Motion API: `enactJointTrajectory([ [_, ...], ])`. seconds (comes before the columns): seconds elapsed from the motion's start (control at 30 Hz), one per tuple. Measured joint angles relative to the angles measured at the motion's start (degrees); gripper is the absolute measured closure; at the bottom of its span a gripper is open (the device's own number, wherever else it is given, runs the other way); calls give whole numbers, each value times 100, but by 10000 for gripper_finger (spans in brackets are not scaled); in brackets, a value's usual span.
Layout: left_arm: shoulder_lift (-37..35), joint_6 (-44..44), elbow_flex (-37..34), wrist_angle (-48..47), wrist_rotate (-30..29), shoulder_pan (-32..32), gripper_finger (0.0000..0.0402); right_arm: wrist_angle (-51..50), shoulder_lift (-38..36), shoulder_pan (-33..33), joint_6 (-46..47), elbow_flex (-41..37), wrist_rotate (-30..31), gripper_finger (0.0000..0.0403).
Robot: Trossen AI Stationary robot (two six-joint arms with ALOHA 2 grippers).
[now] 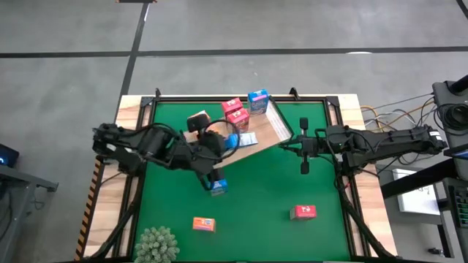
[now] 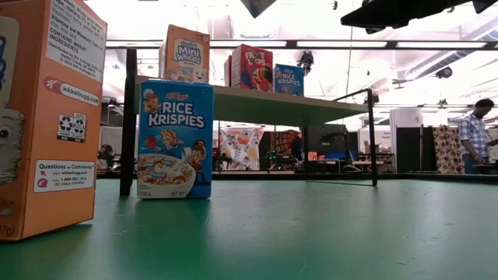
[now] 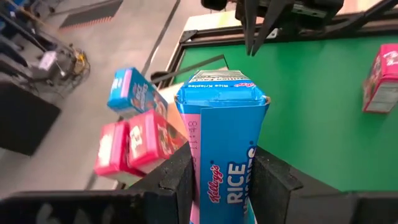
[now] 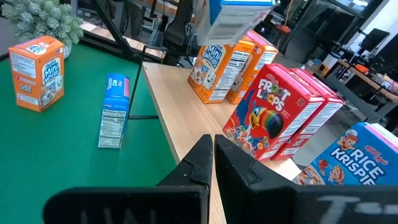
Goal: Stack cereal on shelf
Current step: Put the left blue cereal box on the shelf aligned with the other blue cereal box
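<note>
The shelf [image 1: 274, 130] is a light-wood board on dark legs, standing slantwise at the mat's far middle. On it stand orange [image 1: 197, 120], red [image 1: 234, 109] and blue [image 1: 257, 100] cereal boxes. My left gripper [image 1: 232, 141] is shut on a blue cereal box [image 3: 224, 143] above the board, seen tilted over the orange boxes in the right wrist view [image 4: 233, 15]. My right gripper [image 4: 211, 155] is shut and holds nothing, by the shelf's right end [image 1: 284, 145]. On the mat stand a blue box [image 1: 218, 188], an orange box [image 1: 203, 223] and a red box [image 1: 303, 212]. My left gripper pinches the blue box between its two fingers [image 3: 177, 180], on two opposite sides [image 3: 198, 186] of its lower part. The box's closed top flap [image 3: 221, 93] points away from the gripper. The box is lifted clear, above the board.
A fuzzy green plant [image 1: 156, 245] stands at the mat's near left corner. The low view has the orange box [image 2: 47, 117] close at its left and the blue box [image 2: 175, 140] before the shelf's leg. A person [image 2: 473, 140] stands far off in the room.
</note>
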Motion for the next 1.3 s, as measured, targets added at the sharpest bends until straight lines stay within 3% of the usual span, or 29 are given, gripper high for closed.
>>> enactJointTrajectory([
  [0.37,485,482,310,284,-125,365,297,-15,0,0,-109,-6,-9,394],
  [0.73,883,-217,277,387,-140,742,296,-121,-7,2,-14,-6,-15,394],
  [1.3,1380,-385,273,591,-49,941,283,-354,-107,0,92,-6,-6,394],
])
